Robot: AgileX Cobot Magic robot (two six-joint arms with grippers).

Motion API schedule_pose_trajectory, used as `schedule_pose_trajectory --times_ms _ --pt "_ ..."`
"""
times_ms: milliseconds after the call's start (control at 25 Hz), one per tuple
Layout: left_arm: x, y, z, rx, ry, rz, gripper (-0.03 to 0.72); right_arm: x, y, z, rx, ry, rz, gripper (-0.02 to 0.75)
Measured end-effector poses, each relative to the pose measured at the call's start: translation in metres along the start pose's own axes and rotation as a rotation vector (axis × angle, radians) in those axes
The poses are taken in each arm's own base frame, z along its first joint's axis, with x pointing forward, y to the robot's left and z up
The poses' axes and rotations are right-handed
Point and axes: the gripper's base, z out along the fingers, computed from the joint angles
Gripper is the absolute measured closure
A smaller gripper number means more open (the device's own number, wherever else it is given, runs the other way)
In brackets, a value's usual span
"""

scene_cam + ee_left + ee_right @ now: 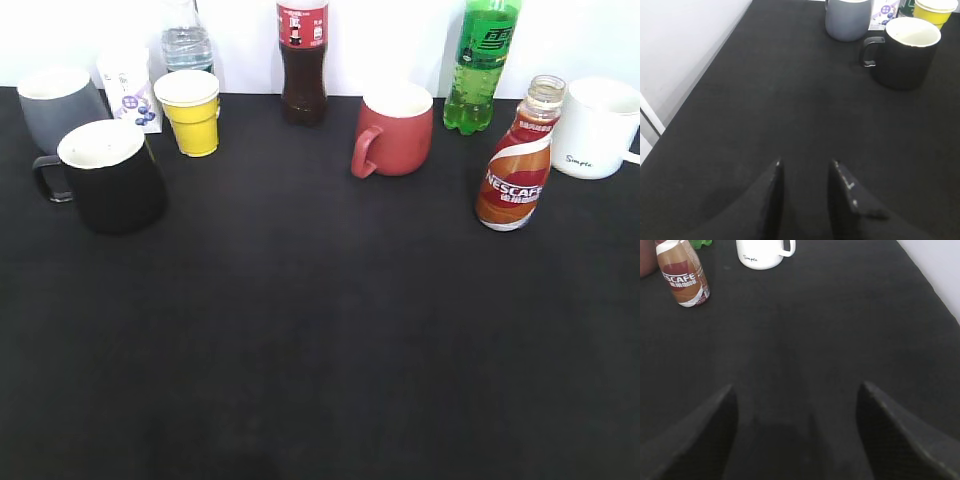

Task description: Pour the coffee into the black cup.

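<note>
Coffee (516, 178) brown, orange-red/white swirl label; black cup (112, 178) white inside; table (320, 350) black.

The black cup (112, 176) stands on the tabletop (320, 340) at the far left, just in front of another mug (58, 106). The coffee (519, 159) stands upright far off to the right, beside a mug (597, 127) and in front of a tall bottle (482, 62). Between them sit a paper cup (190, 112), a cola bottle (303, 60) and one more mug (395, 130).

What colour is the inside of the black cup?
White, against the black outside of the black cup. It shows best in the left wrist view.
</note>
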Motion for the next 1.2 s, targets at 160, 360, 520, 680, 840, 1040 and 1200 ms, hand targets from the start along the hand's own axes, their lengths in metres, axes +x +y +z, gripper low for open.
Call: schedule_pose_trajectory --times_ms 160,360,520,680,840,1040,1200 --pt "0.000 0.000 0.000 0.000 0.000 0.000 0.452 0.000 0.000 0.000 0.000 0.000 0.000 0.163" --pt "0.000 0.000 0.000 0.001 0.000 0.000 0.453 0.000 0.000 0.000 0.000 0.000 0.000 0.163" --pt "0.000 0.000 0.000 0.001 0.000 0.000 0.453 0.000 0.000 0.000 0.000 0.000 0.000 0.163" --pt "0.000 -0.003 0.000 0.033 0.007 -0.018 0.443 0.000 0.000 0.000 0.000 0.000 0.000 0.163" --pt "-0.029 -0.007 0.018 0.035 0.051 -0.012 0.292 0.000 0.000 0.000 0.000 0.000 0.000 0.163" --pt "-0.081 -0.018 0.064 0.092 -0.070 0.006 0.253 0.000 0.000 0.000 0.000 0.000 0.000 0.163" --pt "-0.107 -0.024 0.097 0.109 -0.210 0.015 0.253 0.000 0.000 0.000 0.000 0.000 0.000 0.163"
